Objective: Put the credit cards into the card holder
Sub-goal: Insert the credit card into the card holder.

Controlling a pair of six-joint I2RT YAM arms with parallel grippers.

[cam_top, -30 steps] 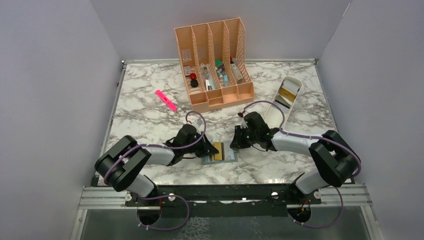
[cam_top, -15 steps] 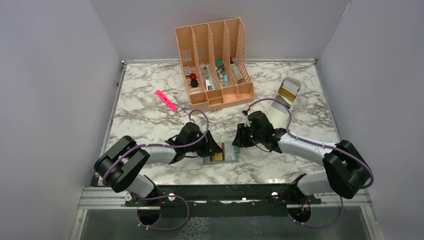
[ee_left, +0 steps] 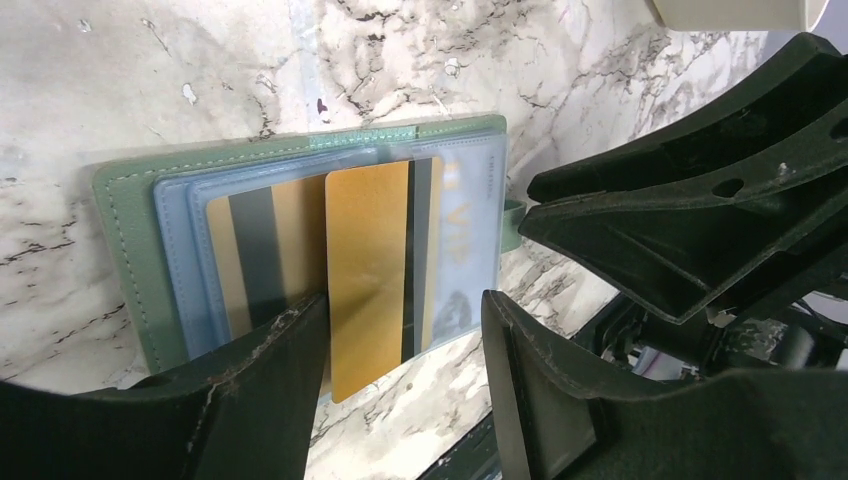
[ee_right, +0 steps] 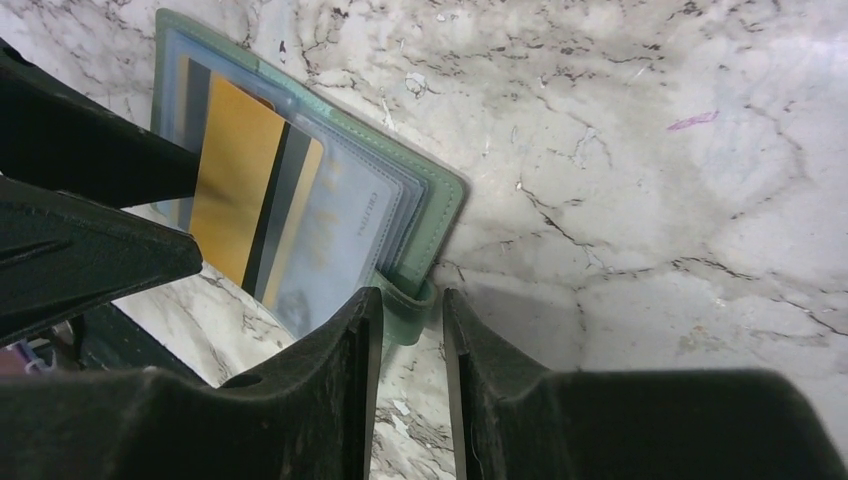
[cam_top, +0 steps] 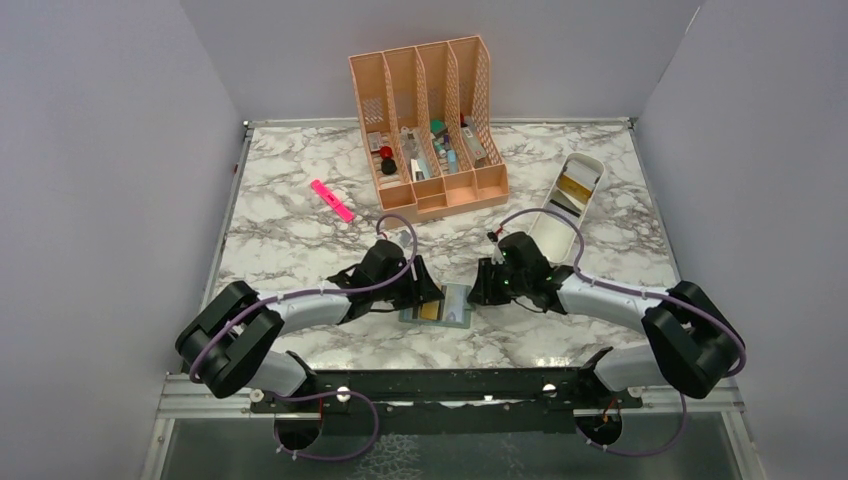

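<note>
Marbled counter [cam_top: 300,230] lies under me, and the card holder [cam_top: 445,305] is spread open flat near the middle of its near edge, between my two wrists. My left jaws stand open, wider than the gold card [ee_left: 365,270] that lies between the fingers [ee_left: 260,390]. That card rests partly inside the holder's blue-grey pockets, its lower end poking out past the holder's edge, and the left finger is just at its side. My right jaws are drawn nearly together about the snap tab [ee_right: 405,310], which fills the gap between the fingers [ee_right: 330,400]; whether they pinch it I cannot tell. Two more credit cards [cam_top: 572,185] lie in the white tray [cam_top: 585,163] near the right edge.
</note>
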